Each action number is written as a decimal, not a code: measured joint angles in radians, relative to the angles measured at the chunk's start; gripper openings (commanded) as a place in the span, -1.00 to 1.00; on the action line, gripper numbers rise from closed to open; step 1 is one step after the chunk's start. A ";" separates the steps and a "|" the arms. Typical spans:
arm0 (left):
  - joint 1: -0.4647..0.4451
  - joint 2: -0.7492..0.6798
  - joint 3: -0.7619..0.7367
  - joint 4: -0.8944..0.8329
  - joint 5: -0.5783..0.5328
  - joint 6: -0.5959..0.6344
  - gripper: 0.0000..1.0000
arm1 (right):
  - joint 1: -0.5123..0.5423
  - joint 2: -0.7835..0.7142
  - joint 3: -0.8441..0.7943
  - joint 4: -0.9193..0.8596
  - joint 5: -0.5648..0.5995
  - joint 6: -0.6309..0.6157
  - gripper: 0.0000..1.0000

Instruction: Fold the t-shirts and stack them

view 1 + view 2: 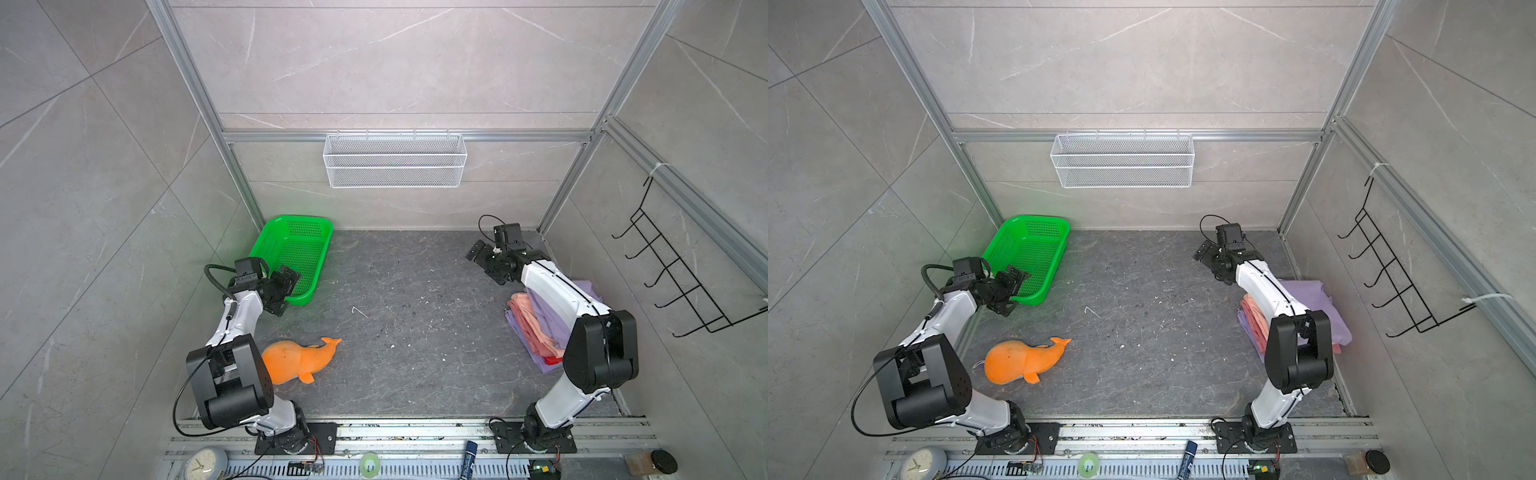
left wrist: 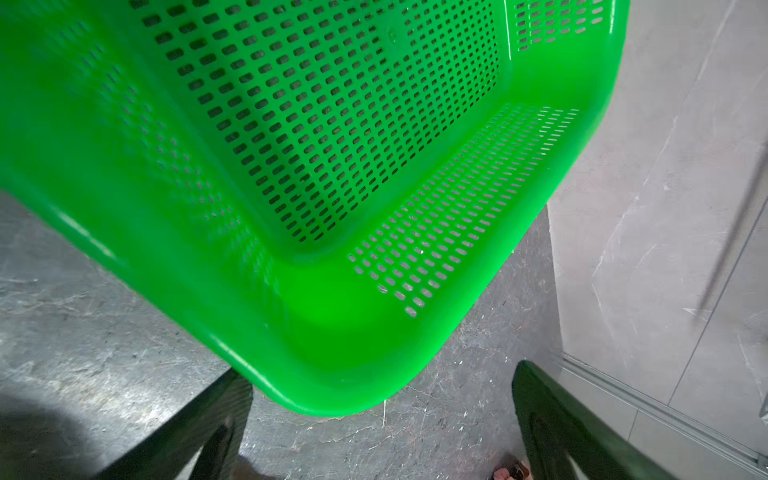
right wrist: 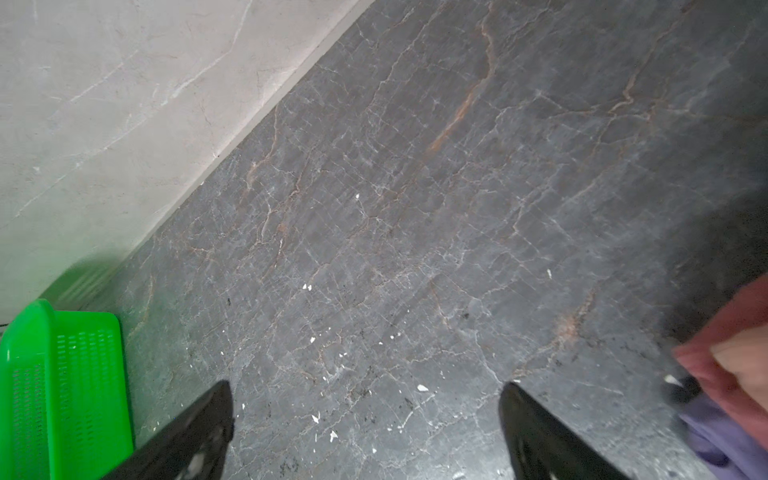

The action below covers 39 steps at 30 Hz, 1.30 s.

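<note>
The t-shirts (image 1: pixel 544 320) lie as a folded pile at the right of the dark floor, partly hidden behind my right arm. A lilac one (image 1: pixel 1312 299) is on top, salmon-pink (image 1: pixel 521 311) shows beneath it, and a red edge (image 1: pixel 552 360) shows low down. Pink and lilac cloth (image 3: pixel 727 374) also shows at the edge of the right wrist view. My right gripper (image 1: pixel 484 264) (image 3: pixel 366 388) hangs open over bare floor beyond the pile, holding nothing. My left gripper (image 1: pixel 286 291) (image 2: pixel 382 374) is open and empty at the near corner of the green basket.
The green perforated basket (image 1: pixel 295 257) leans at the back left corner. An orange plush dolphin (image 1: pixel 299 357) lies by the left arm. A white wire basket (image 1: pixel 395 160) hangs on the back wall and a black hook rack (image 1: pixel 673 282) on the right wall.
</note>
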 measured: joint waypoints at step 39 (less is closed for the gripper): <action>-0.058 -0.179 -0.788 1.086 -0.415 0.595 1.00 | -0.035 -0.706 -0.418 -0.074 0.832 -0.264 0.99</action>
